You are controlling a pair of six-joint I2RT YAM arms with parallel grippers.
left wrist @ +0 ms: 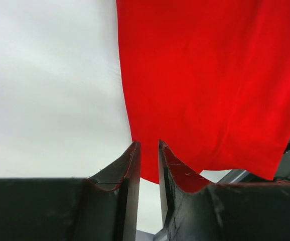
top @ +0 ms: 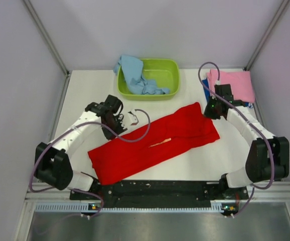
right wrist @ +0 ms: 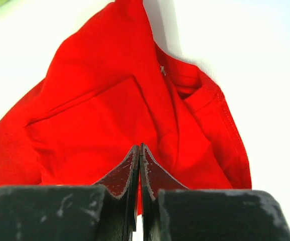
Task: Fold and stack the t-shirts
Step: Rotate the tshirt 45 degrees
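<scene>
The red t-shirt (top: 155,143) is laid as a long folded strip slanting across the middle of the table (top: 85,95). The left gripper (left wrist: 149,150) is held at its edge, jaws parted only narrowly with nothing between them. The right gripper (right wrist: 139,149) is set over the collar end, jaws pressed together. A light blue t-shirt (top: 132,73) is draped over the green basin (top: 170,70); a pink t-shirt (top: 235,85) is lying at the far right corner

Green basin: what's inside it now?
A crumpled light blue t-shirt fills the basin on its left and hangs over the rim; the right part is bare green. Anything beneath the shirt is covered.
</scene>
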